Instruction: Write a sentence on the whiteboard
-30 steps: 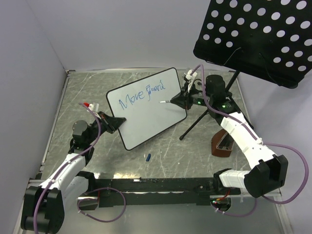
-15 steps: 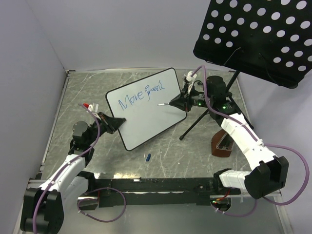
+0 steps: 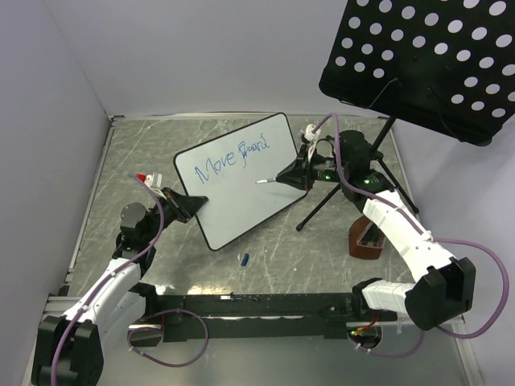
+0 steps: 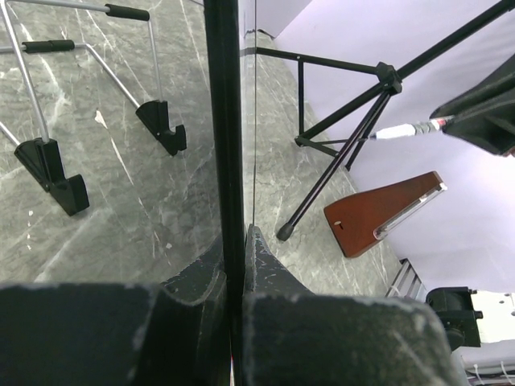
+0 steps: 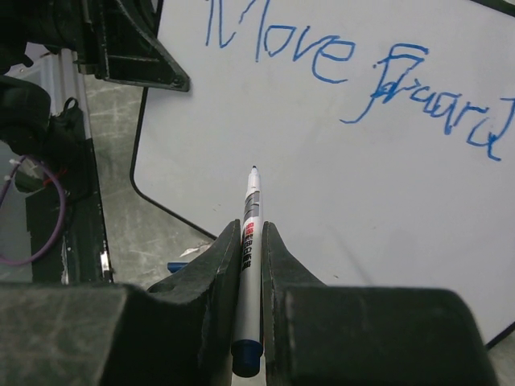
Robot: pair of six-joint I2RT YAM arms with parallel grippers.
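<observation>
While pinching the whiteboard (image 3: 241, 193) rim tight in left fingers (image 4: 193, 281), tilted up over the bench (image 3: 137, 153), drops right fingers (image 5: 213, 269), clamped on the marker (image 5: 250, 233), down-left from beside "Forward" to blank white under the sentence (image 3: 233, 157), likely starting line two.

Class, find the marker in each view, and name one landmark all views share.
Top external: the marker sits just right of centre, over the whiteboard.
Left wrist: the marker shows upper right, pointing left.
Right wrist: the marker stands bottom centre, tip up.
Shared landmark: the whiteboard, edge-on in the left wrist.
</observation>
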